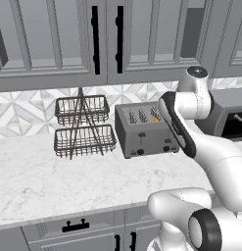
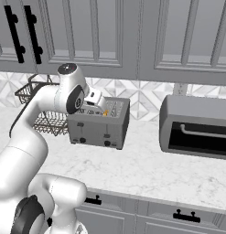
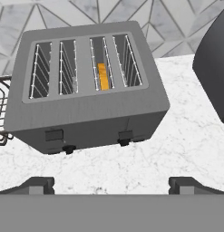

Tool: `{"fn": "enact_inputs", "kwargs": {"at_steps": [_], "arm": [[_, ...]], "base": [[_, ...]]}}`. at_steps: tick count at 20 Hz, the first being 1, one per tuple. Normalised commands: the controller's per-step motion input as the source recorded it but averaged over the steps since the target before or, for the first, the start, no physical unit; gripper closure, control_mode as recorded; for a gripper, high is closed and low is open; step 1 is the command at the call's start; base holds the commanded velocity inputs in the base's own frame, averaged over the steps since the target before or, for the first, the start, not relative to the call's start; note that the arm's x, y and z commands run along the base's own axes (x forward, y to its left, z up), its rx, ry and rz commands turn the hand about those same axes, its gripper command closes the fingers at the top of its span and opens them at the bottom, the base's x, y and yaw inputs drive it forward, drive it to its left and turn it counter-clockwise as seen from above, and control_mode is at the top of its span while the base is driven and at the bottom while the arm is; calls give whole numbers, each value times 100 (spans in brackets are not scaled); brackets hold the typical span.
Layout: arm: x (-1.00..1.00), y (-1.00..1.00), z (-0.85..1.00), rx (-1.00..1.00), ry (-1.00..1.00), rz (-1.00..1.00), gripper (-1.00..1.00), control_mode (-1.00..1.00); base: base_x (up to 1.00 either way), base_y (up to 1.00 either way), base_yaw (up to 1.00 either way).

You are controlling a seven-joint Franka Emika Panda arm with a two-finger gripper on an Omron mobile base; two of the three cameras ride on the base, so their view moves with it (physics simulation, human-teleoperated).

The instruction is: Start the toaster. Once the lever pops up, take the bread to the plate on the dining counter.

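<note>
The grey toaster (image 3: 86,113) stands on the marble counter against the tiled wall, also seen as the toaster (image 1: 144,132) and the toaster (image 2: 98,125). The bread (image 3: 103,76) sits deep in the third slot from the left, showing as a golden strip; the other slots look empty. Two slide levers (image 3: 125,134) and small black knobs (image 3: 68,148) are on the front. My gripper (image 3: 111,183) hovers open above and in front of the toaster, holding nothing, its fingertips (image 3: 39,183) wide apart. My hand (image 2: 93,97) hangs over the toaster's top. The plate and dining counter are out of view.
A two-tier wire basket (image 1: 83,127) stands just left of the toaster. A dark grey microwave-like appliance (image 2: 194,125) sits to its right. Grey wall cabinets (image 1: 54,39) hang overhead. Bare marble (image 1: 68,181) runs forward to the counter's front edge.
</note>
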Motion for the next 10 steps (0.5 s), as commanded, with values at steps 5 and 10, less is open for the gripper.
{"fn": "enact_inputs", "kwargs": {"at_steps": [5, 10], "arm": [[0, 0, 0, 0, 0, 0, -100, -100], [0, 0, 0, 0, 0, 0, -100, -100]], "base": [[0, 0, 0], [0, 0, 0]]}}
